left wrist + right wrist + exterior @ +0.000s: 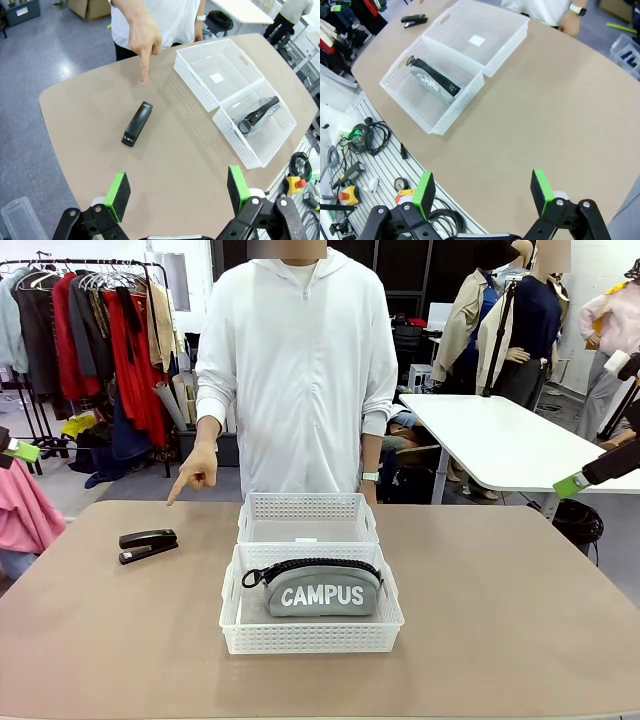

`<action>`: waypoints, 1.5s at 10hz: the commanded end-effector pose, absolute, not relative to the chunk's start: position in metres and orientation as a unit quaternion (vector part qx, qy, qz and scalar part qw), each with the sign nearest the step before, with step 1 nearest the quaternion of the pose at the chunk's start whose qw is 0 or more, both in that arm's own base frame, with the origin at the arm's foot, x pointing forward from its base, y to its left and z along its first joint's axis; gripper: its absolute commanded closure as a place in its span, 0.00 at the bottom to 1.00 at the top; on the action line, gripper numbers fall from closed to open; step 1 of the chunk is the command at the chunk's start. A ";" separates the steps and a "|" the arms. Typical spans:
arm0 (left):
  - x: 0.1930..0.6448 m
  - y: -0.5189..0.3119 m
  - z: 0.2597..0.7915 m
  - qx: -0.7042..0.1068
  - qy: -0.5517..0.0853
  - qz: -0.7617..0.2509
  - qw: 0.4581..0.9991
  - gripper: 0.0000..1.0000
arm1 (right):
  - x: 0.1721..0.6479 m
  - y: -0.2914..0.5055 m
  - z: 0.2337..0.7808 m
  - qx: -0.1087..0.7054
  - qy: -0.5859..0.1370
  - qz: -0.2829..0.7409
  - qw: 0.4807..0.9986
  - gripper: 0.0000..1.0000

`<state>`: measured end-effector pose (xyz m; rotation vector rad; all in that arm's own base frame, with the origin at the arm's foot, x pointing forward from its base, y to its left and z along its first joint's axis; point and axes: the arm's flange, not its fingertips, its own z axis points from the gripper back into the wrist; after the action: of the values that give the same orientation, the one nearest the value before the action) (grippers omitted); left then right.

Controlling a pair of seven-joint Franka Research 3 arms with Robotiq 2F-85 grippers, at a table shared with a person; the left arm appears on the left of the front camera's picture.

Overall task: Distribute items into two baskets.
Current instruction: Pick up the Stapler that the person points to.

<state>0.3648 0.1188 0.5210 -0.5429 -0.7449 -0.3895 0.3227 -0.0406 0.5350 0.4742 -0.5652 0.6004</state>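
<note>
left gripper (pixel 178 191): hangs above the table's (pixel 500 620) left side with jaws wide apart, green pads bare, nothing clamped.
right gripper (pixel 482 192): hangs above the table's right-hand near edge with jaws spread wide, nothing clamped.
stapler (pixel 148 545): lies flat on the table, left of both baskets and touching neither; in the left wrist view, sits well ahead of the open jaws, nearer the pad at picture left, apart from both pads.
pouch (pixel 322 590): stands on its long edge inside the near basket (pixel 232 625), zipper up, "CAMPUS" facing the robot; in the right wrist view, lies far ahead of the jaws, up-picture from the pad at picture left; in the left wrist view, lies far off beyond the pad at picture right.
far basket (pixel 250 510): sits directly behind the near one, long sides touching, a small white label on its clear bottom.
hand (pixel 197 472): belongs to the person at the far side; points an index finger down at the table just beyond the stapler; contact with the tabletop cannot be told.
</note>
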 end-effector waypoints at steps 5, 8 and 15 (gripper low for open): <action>0.366 0.119 0.520 -0.267 -0.364 -0.187 0.873 0.00 | 0.330 -0.045 0.538 0.254 -0.284 0.280 0.881 0.00; 0.366 0.119 0.520 -0.267 -0.364 -0.187 0.873 0.00 | 0.341 -0.051 0.549 0.274 -0.285 0.283 0.874 0.00; 0.366 0.119 0.520 -0.267 -0.364 -0.187 0.873 0.00 | 0.360 -0.054 0.548 0.289 -0.259 0.263 0.883 0.00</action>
<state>0.3648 0.1188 0.5210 -0.5429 -0.7449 -0.3895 0.3644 -0.0532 0.5457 0.6129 -0.5160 0.5511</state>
